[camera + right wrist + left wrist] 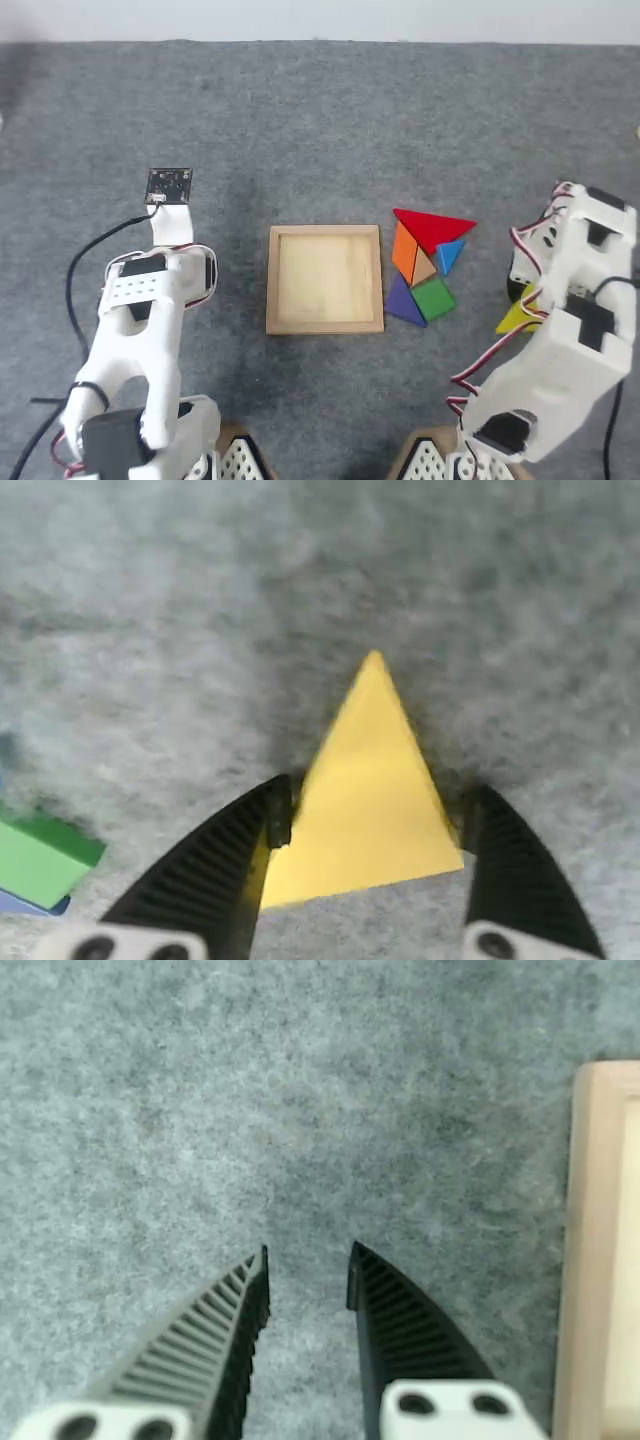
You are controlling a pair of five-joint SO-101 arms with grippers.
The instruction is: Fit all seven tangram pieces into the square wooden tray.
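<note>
The right hand [378, 792] stands wide open astride the flat yellow wooden triangle [362, 830]. This piece lies on the grey felt tabletop [300, 130], well apart from the square wooden tray [274, 280], with the other six coloured pieces [425, 265] between them. One finger seems to touch an edge of the triangle and the other is just beside a corner, so nothing is held yet. I think the main danger is here: when the fingers close on the sloping edges, the thin piece may slide out toward its point or turn, or one finger may ride over it. On the way to the empty tray it could also brush those pieces, which lie just beside the tray. The left hand [308, 1252], slightly open and empty, hovers near the tray's rim and may crowd that side.
</note>
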